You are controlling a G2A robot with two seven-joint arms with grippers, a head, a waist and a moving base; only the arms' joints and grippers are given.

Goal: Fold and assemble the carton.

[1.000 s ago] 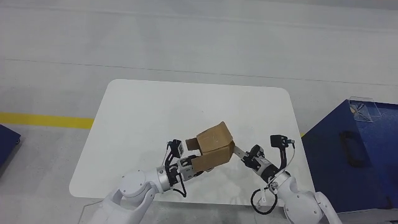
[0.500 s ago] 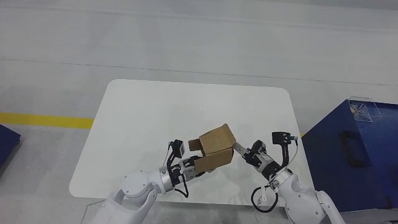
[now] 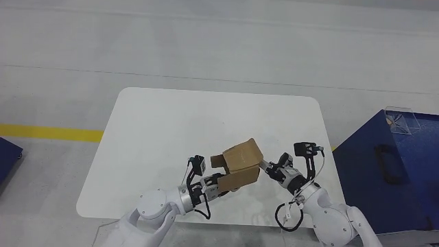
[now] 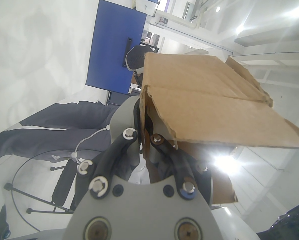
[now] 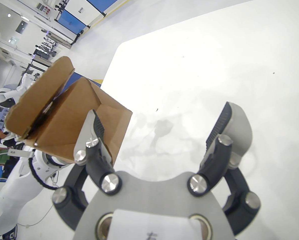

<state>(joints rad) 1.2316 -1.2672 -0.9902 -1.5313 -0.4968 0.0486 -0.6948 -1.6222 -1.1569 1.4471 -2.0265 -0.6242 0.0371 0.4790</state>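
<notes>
From above, the brown cardboard carton (image 3: 241,162) sits tilted over the near middle of the white table (image 3: 171,123), held up between the two arms. The left pincer (image 3: 218,181) meets its near left lower edge, and the right pincer (image 3: 269,169) is just beside its right side. A blue partition (image 3: 391,178) stands off the table's right edge. In the left wrist view, the left pincer (image 4: 145,128) is clamped on a wall of the carton (image 4: 204,101). One finger (image 4: 128,122) lies outside the cardboard edge and the other inside, and a broad flap spreads away beyond them. In the right wrist view, the right pincer (image 5: 162,126) stands wide apart with nothing between its fingers. One finger (image 5: 95,126) overlaps the carton (image 5: 62,116) at its nearest corner, though whether they touch cannot be told. The other finger hangs over bare table (image 5: 214,51).
</notes>
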